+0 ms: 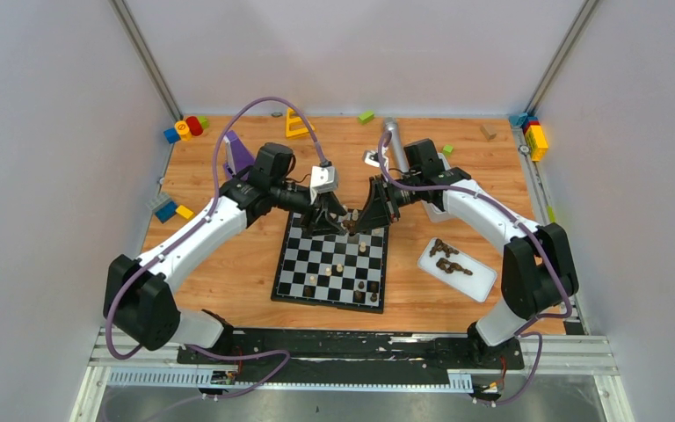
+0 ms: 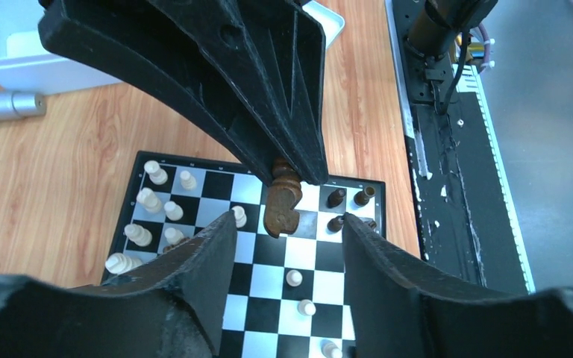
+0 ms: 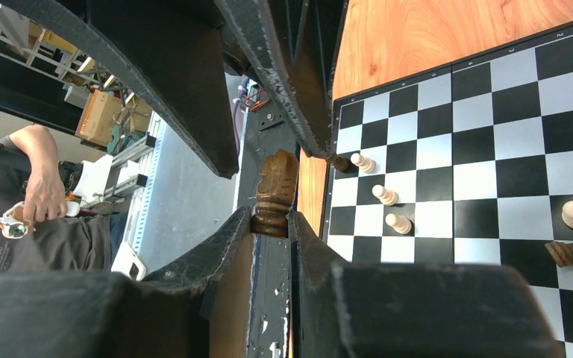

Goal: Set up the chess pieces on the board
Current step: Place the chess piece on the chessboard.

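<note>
**Q:** Dark brown turned wood: which piece was in play, and where was it?

**A:** It was the knight (image 2: 283, 205), with a carved head above a ringed round base. It hung in the air over the far edge of the board (image 1: 299, 264). The right gripper (image 3: 271, 221) was clamped on its base between matte black fingers.

**Q:** And the left gripper (image 2: 285, 225)?

**A:** It stood partly open and held nothing. One finger lay on each side of the knight's head, with a gap showing on both sides.

**Q:** Which relation governed the next move?

**A:** The knight's long axis ran from the right fingertips into the left gap, head leading. Both arms met at the piece, so neither was nearer. In my judgement the left jaws needed only to close across the head.

**Q:** What lay around it?

**A:** The board was a glossy black-and-white check on a wood-grain table (image 1: 228, 255). Smooth cream pieces (image 2: 153, 201) stood at one end and a few dark pieces (image 2: 336, 198) at the other. More dark ones lay in a white tray (image 1: 483, 290) to the right of the board.
</note>
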`<state>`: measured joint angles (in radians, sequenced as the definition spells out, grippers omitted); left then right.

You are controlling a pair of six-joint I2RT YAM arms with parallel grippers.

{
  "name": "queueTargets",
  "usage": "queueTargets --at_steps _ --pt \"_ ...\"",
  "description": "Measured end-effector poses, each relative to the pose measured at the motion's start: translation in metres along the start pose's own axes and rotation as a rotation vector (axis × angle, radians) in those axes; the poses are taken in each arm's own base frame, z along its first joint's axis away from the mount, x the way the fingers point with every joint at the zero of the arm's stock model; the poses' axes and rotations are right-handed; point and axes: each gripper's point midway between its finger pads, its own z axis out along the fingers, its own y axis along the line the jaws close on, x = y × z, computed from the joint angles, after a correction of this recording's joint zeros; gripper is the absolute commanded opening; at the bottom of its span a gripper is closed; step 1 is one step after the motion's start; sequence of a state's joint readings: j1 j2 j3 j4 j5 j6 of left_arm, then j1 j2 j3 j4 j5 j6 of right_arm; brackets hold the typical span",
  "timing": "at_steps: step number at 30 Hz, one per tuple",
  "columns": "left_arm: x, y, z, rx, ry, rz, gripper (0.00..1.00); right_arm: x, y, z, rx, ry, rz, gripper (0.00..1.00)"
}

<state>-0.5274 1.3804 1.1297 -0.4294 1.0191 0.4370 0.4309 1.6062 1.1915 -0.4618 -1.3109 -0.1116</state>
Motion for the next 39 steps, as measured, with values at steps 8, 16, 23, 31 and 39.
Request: queueTargets --at_steps 8,16,23,31,39 --pt "-0.008 0.004 0.003 0.006 -0.034 0.013 0.52 0.001 0.000 0.000 0.000 0.001 0.002 0.00" --pt "-0.002 0.004 0.009 0.018 -0.019 0.002 0.54 0.001 0.000 0.000 0.000 0.001 0.002 0.00" --pt "-0.001 0.003 0.010 0.014 -0.011 0.001 0.48 0.001 0.000 0.000 0.000 0.001 0.003 0.00" --pt "0.001 0.000 0.012 0.021 -0.001 0.006 0.45 0.000 0.000 0.000 0.000 0.001 0.006 0.00" --pt "0.002 -0.001 0.014 0.023 0.006 0.009 0.27 0.001 0.001 0.000 -0.002 0.001 0.009 0.00"
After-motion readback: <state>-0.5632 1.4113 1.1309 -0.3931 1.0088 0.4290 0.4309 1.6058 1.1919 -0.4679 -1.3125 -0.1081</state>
